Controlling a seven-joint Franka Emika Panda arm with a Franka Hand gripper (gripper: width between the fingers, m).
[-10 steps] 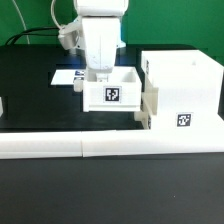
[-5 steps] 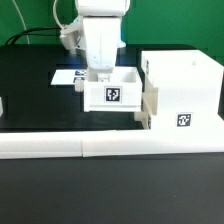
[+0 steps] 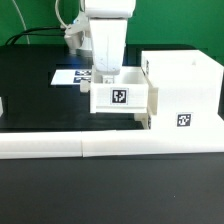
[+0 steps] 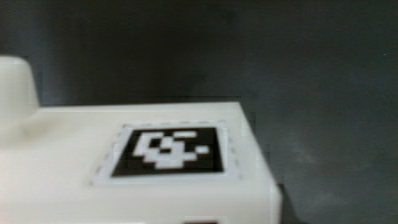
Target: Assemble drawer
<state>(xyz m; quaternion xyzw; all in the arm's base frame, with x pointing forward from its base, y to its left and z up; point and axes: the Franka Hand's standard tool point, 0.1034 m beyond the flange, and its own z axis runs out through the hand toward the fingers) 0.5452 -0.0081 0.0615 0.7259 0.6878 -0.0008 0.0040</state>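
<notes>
Hanging straight down over the table, the white robot arm's gripper (image 3: 104,72) has its fingertips buried behind the front wall of a small white plastic open-topped tray with a black-and-white square tag (image 3: 120,96), so honestly can't tell if the jaws are clamped or apart. Below the jaws, that tray touches the tall white plastic box housing (image 3: 185,95) just beside it. Wrist view mostly shows a blurry tagged white surface.

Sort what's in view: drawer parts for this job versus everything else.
Job parts:
- tray, under the gripper
- box housing, beside the tray

Not part of it:
- barrier wall
- marker board
- table
</notes>
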